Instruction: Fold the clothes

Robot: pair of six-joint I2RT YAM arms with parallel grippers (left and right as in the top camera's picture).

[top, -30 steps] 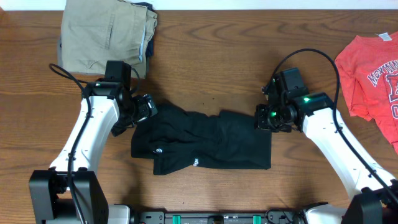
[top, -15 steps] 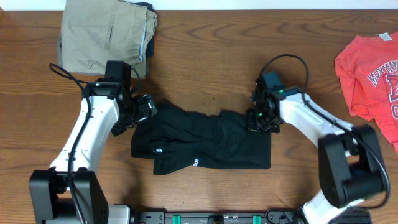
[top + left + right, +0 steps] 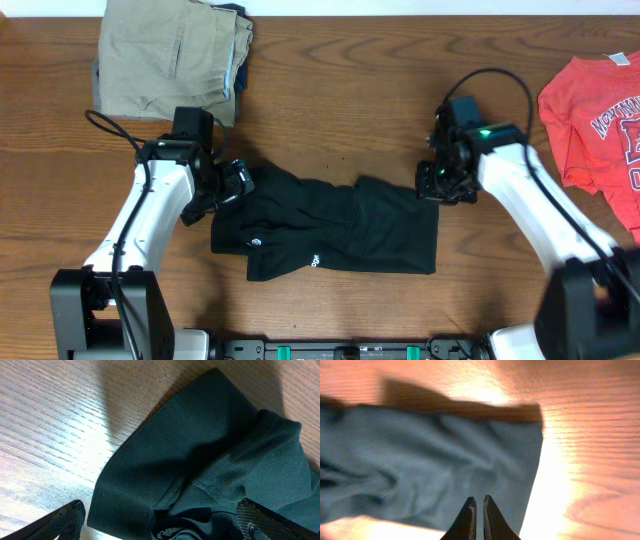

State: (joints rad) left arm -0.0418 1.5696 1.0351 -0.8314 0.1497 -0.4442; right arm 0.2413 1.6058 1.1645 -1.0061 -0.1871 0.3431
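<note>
The black shirt (image 3: 330, 228) lies crumpled in a rough rectangle at the table's middle, with small white logo marks near its front edge. My left gripper (image 3: 236, 181) is at the shirt's upper left corner. In the left wrist view its fingers (image 3: 160, 527) are spread wide with bunched black fabric (image 3: 210, 445) between them, not pinched. My right gripper (image 3: 440, 185) is at the shirt's upper right corner. In the right wrist view its fingertips (image 3: 477, 501) are closed together just above the fabric (image 3: 435, 465), near the shirt's right edge, with no fabric seen between them.
Folded tan trousers (image 3: 170, 55) lie at the back left, close behind my left arm. A red T-shirt with white lettering (image 3: 600, 110) lies at the right edge. Bare wooden table (image 3: 340, 90) surrounds the shirt.
My right gripper swung left over the shirt's upper right part, then back right to the corner. My left arm shifted slightly toward the front. The shirt barely moved.
</note>
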